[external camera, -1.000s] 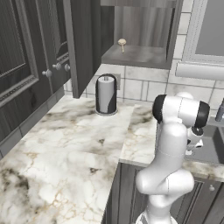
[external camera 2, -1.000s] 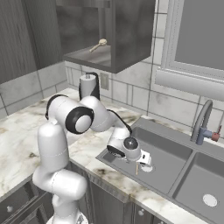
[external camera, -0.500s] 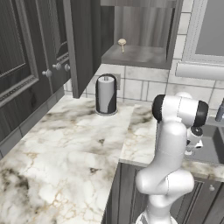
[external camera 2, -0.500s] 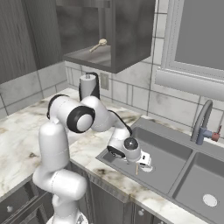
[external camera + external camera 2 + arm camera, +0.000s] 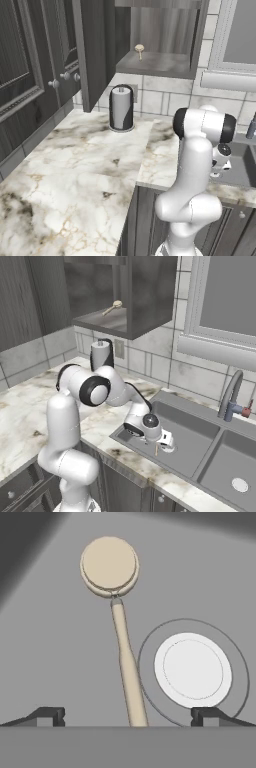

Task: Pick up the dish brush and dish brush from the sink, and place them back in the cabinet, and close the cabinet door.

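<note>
Standing open above the bench [image 5: 75,165], the cabinet [image 5: 145,301] is already holding one dish brush [image 5: 113,307] on its shelf, so the first placement is judged complete. The cabinet door [image 5: 92,50] is hanging wide and is not yet closed. The sink [image 5: 192,443] is receiving the arm, which is reaching down into the basin. The gripper [image 5: 127,716] is hovering directly over the second dish brush [image 5: 120,619], which is lying on the sink floor with its handle running between the fingers [image 5: 47,714] and its head pointing away, just beside the white drain disc [image 5: 192,669]. The fingers are standing fully apart, gripping nothing. Remaining work: grasping this brush, shelving it, shutting the door.
</note>
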Robot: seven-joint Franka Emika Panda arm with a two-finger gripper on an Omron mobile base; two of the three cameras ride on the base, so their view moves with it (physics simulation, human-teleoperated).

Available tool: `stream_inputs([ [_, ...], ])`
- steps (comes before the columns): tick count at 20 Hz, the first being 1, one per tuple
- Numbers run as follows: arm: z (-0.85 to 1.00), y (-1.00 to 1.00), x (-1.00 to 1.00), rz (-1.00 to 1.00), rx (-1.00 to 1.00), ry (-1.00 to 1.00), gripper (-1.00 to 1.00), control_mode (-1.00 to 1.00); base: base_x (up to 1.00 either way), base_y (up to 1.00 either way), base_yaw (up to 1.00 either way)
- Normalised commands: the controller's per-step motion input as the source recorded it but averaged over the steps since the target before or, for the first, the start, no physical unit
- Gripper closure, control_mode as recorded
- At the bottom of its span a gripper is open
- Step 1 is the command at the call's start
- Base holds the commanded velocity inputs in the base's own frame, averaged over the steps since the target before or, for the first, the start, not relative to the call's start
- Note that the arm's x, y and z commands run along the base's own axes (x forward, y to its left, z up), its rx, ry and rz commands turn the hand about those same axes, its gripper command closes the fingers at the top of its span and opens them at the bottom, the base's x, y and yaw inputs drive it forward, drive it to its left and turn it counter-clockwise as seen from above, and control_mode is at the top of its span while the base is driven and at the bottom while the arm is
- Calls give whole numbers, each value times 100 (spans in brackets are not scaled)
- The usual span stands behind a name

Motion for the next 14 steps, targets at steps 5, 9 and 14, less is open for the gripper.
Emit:
stream_inputs([
  [5,-13,0,1,0,0,0,-100,-100,0,0,0],
  [9,-11,0,3,0,0,0,-100,-100,0,0,0],
  [14,-12,0,4,0,0,0,-100,-100,0,0,0],
])
